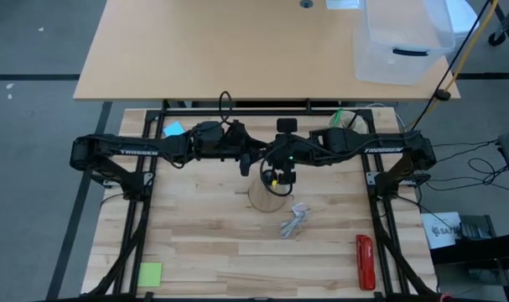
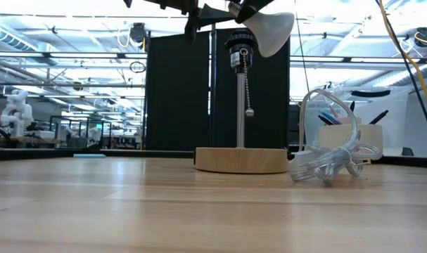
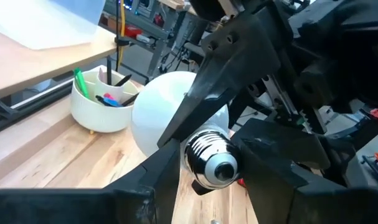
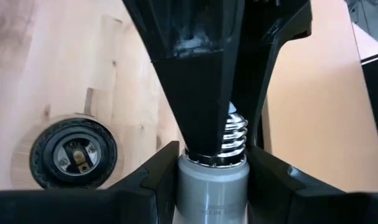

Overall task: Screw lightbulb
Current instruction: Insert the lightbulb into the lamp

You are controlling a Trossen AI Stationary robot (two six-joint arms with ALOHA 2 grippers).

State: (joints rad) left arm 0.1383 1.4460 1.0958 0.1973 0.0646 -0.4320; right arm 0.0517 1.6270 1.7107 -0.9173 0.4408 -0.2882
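The white lightbulb [image 2: 269, 28] hangs in the air just above and beside the black socket [image 2: 240, 50] of a lamp stand. The stand rises from a round wooden base [image 2: 241, 159]. My right gripper [image 4: 213, 169] is shut on the bulb. My left gripper [image 3: 210, 183] comes level from the table's left. Its fingers stand close on either side of the silvery screw base [image 3: 212, 163]. In the high view both grippers [image 1: 271, 166] meet over the wooden base [image 1: 267, 197]. My right gripper pinches the bulb's pale neck [image 4: 212, 183], just behind the screw thread [image 4: 235, 134], between its two fingers. It slants down from the table's right. The bulb is lifted clear and lies nearly on its side, screw base toward the left arm. My left gripper's fingers [image 3: 154, 186] flank the screw base; whether they touch it I cannot tell.
A coiled clear cable [image 1: 296, 220] lies right of the wooden base, with a white cup of pens [image 2: 361, 137] behind it in the low view. A red object [image 1: 365, 260] lies near right and a green note [image 1: 150, 273] near left. A clear bin [image 1: 401, 42] stands on the far table.
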